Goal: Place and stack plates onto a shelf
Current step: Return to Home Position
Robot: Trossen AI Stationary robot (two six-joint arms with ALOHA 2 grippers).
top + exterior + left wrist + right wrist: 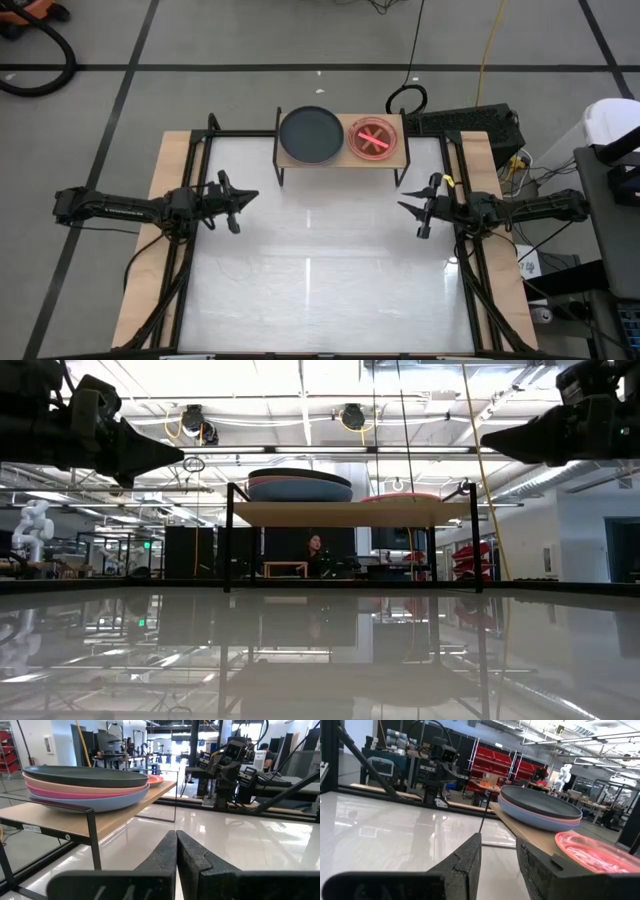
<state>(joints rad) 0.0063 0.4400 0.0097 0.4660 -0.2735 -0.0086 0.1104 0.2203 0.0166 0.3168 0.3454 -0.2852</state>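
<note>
1. Hanging above the left side of the table (320, 280), the left gripper (238, 199) has its two dark fingers (165, 851) pressed together with no gap between them; it holds nothing and touches nothing.
2. Across from it on the right side, the right gripper (412, 211) hangs clear of the tabletop; the right wrist view shows a narrow gap between its fingers (470, 855), so it is slightly open, and it is empty.
3. Both grippers point inward toward each other, well apart; both are short of the shelf (342, 159), which stands at the table's far edge between them.
4. On the shelf's left half sits a stack of large plates; the black plate (85, 776) is on top, then the salmon plate (75, 787), the magenta plate (80, 794), and the blue plate (95, 803) resting on the wood.
5. On the shelf's right half lie the small translucent plates (375, 140), reddish-pink from above, just beside the large stack.
6. From overhead only the black plate shows and the three under it are hidden; how many small plates are stacked cannot be counted in any view; the red cross-like mark among them is hard to make out.
7. In the low view the left gripper (172, 454) and right gripper (492, 444) are dark shapes at the upper corners, partly cut off, with the finger gap unreadable there; a person (316, 552) shows small and dim in the room behind the shelf legs.
</note>
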